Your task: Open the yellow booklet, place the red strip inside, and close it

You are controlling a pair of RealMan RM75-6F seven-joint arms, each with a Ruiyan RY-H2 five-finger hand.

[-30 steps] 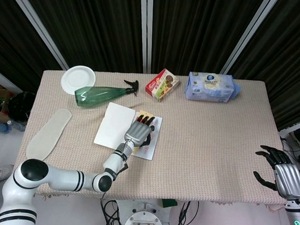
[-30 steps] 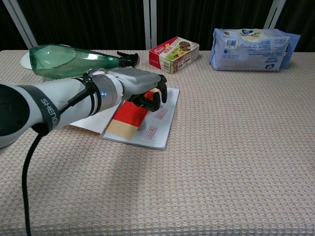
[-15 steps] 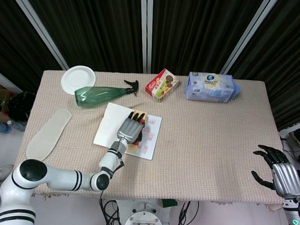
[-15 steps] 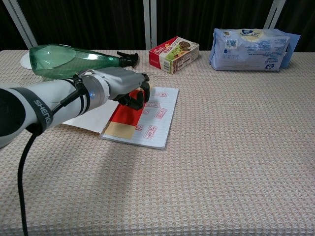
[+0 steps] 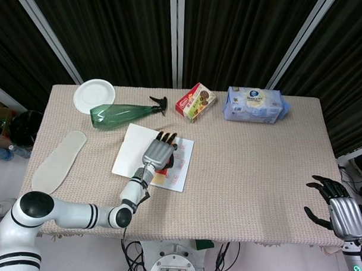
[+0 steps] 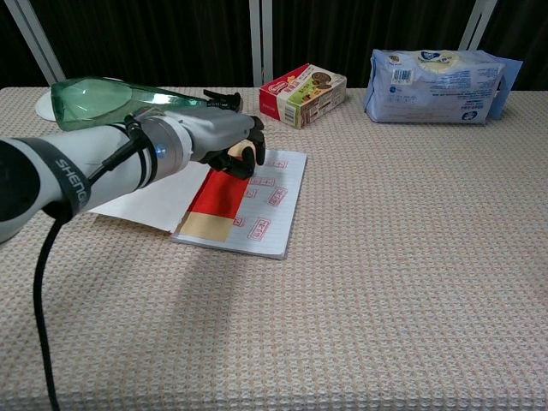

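- The yellow booklet (image 6: 257,210) lies open on the table (image 5: 251,173), just in front of the green spray bottle (image 5: 119,115); one page spreads toward the bottle's base and the stamped page faces up beside it.
- The red strip (image 6: 224,195) lies flat along the booklet's fold, on the stamped page, so the placing step looks done and only the closing remains.
- The left hand (image 6: 224,144) hovers over the far end of the strip, nearest the bottle's nozzle, palm down with fingers curled downward; whether they touch the strip or clamp anything I cannot tell, and nothing appears lifted.
- Its place there reads as either pinning the strip flat or letting go of it before turning the cover.
- The right hand (image 5: 339,209) hangs off the table's edge, far from the booklet, fingers apart and empty, likely parked out of the way.
- The table wears a beige woven cloth; beyond the booklet stand a biscuit box (image 5: 196,102) and a blue wipes pack (image 5: 255,105), with a white plate (image 5: 94,95) and a pale insole (image 5: 58,161) on the bottle's side.
- Dark curtains with pale poles close off the room behind.
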